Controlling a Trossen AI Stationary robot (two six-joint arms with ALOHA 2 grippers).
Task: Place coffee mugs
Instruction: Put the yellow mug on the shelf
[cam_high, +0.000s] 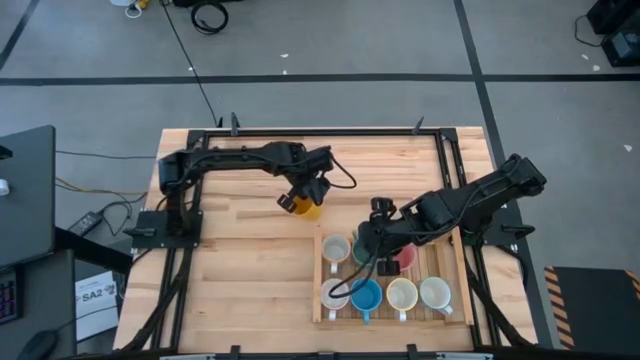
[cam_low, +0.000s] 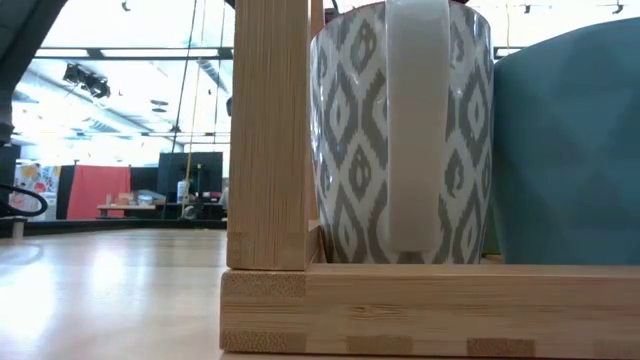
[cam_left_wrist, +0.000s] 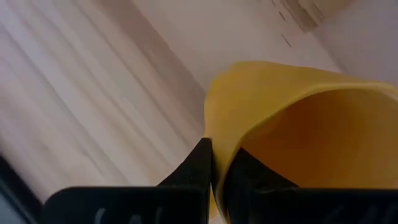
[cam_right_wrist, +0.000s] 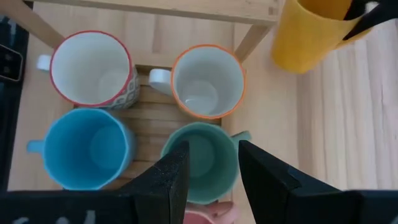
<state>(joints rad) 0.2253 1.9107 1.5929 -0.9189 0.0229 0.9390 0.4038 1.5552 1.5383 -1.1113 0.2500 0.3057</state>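
Holding, left gripper (cam_high: 300, 203): your fingers pinch the yellow mug's (cam_high: 309, 208) rim, above bare table (cam_high: 240, 250), just beside the tray (cam_high: 322, 300).
Right gripper (cam_high: 372, 247): fingers parted, above the green mug (cam_right_wrist: 202, 160) in your tray.
Tray: seven mugs visible.

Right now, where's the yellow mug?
High view: the yellow mug is held in the left gripper over bare table, centre-left, just beyond the wooden tray's far-left corner.
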